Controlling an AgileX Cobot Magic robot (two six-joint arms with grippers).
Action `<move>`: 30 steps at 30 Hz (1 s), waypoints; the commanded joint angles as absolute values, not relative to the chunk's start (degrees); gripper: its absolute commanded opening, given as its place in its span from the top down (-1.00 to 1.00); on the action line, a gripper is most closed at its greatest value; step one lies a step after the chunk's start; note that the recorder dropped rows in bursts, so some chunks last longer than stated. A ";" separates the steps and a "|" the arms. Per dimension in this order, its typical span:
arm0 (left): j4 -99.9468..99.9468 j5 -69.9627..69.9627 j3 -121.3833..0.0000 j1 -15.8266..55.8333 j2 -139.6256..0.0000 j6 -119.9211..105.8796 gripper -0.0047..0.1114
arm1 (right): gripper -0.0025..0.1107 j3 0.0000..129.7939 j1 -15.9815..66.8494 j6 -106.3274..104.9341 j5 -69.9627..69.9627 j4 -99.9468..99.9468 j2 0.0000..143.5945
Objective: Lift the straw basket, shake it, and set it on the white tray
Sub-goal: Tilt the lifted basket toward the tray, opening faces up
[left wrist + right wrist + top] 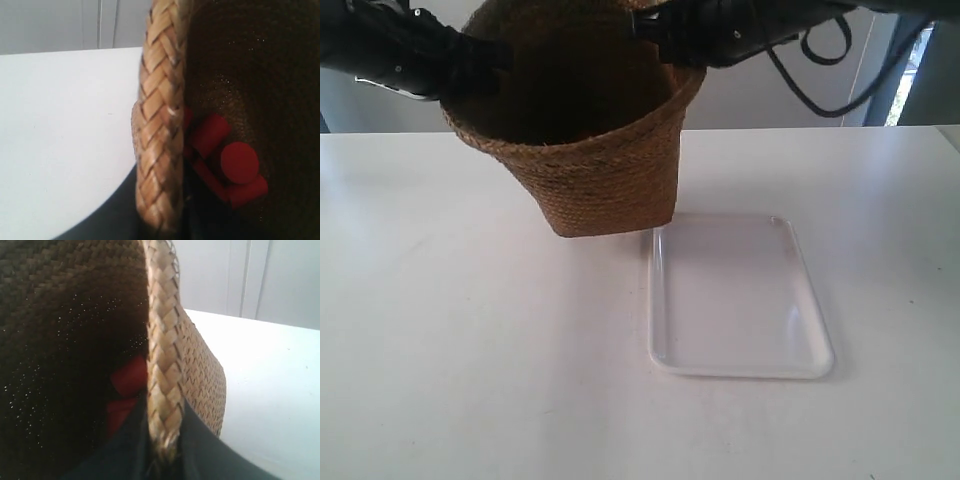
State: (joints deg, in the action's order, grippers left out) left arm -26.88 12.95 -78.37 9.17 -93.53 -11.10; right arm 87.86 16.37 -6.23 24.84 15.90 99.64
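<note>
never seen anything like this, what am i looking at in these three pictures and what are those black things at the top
The black things are two robot arms, each ending in a gripper. The wide picture comes from a camera off the arms; the two close-ups come from cameras on the wrists. On the white table lies a white tray. The left gripper and the right gripper each pinch the rim of the straw basket, beside the tray. Red blocks lie inside it.

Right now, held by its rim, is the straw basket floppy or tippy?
Probably stiff: the straw basket holds its shape though held only at its braided rim. Likely light, being woven straw. Perhaps tippy: it narrows toward the base, and red blocks inside could slide.
</note>
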 commanded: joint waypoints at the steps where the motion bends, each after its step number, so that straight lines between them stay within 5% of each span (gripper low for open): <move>1: -25.24 2.47 -69.79 13.77 -87.24 -15.15 0.92 | 0.96 76.26 17.63 -7.25 15.48 14.70 91.08; 18: -23.29 -27.21 -41.03 34.61 -69.39 -15.53 0.92 | 0.96 35.02 20.78 -7.64 -12.30 14.49 62.38; 30: -21.99 -38.82 -35.07 35.95 -69.27 -15.32 0.92 | 0.96 27.91 21.78 -7.27 -18.59 15.15 56.91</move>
